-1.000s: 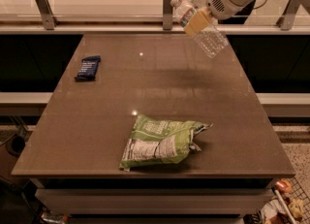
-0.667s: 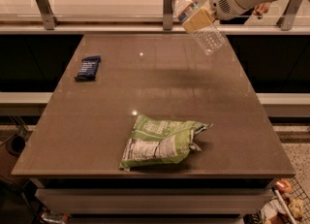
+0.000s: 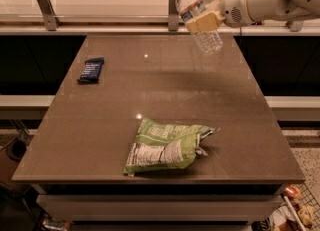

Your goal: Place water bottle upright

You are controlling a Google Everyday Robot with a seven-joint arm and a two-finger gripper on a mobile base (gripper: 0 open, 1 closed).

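The water bottle (image 3: 200, 21) is clear and ribbed, with a white cap at the upper left and a red and blue-green label near its neck. It hangs tilted in the air above the far right part of the brown table (image 3: 160, 100), base pointing down and right. My gripper (image 3: 203, 22) reaches in from the upper right on a white arm and is shut on the bottle's middle with tan fingers (image 3: 205, 21).
A green snack bag (image 3: 165, 146) lies near the table's front middle. A dark blue snack bar (image 3: 91, 70) lies at the left. Behind the table runs a light counter with metal posts (image 3: 44, 8).
The arm has carried the bottle slightly left and up, and the bottle has tilted a bit nearer to upright. The bag and bar have not moved.
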